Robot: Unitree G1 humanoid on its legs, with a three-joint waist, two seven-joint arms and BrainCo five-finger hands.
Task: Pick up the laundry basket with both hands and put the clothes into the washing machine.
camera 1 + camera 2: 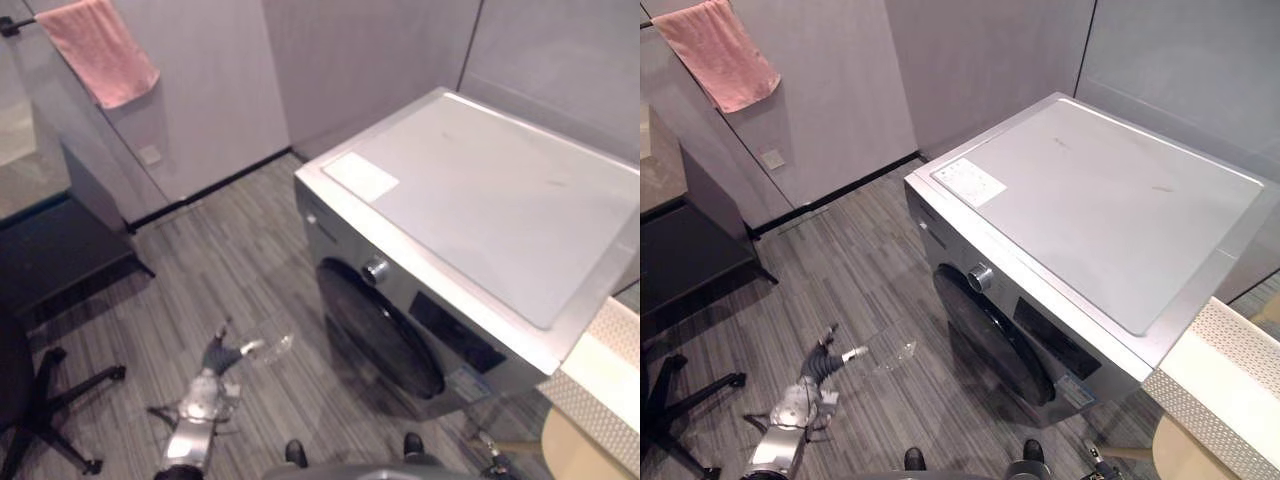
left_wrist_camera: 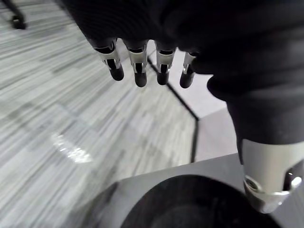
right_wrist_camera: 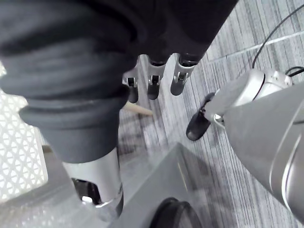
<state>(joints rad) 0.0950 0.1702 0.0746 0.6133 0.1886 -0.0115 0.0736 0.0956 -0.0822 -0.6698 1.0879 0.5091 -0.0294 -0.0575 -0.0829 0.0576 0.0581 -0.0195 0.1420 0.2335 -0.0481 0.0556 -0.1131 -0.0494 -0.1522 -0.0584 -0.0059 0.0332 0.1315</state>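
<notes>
Status: nothing lifted yet. The left hand (image 1: 222,355) is low at the lower left of the head view, over bare floor (image 1: 230,270). Its fingers (image 2: 140,71) are loose and straight, with nothing in them. The right hand (image 3: 153,86) reads the same in its wrist view: relaxed, empty, near the front of the washing machine (image 1: 480,200).

I read the white lattice-walled thing at the lower right edge as the laundry basket (image 1: 622,335). It sits just beside the machine and well apart from the left hand. Its contents are cut off by the frame, so I can't confirm clothes. The round door (image 1: 380,335) looks shut and needs opening before loading.

Handling guess:
- Plastic lattice shell: light, fairly stiff, likely to flex if squeezed mid-wall.
- The load is soft and may shift.
- Grip at the rim on two opposite sides, fingers hooked under the lip. I can't tell if there are handle cut-outs.
- Keep it level.

The pink towel (image 1: 100,50) at upper left and the office chair (image 1: 40,400) at lower left are not in play.
</notes>
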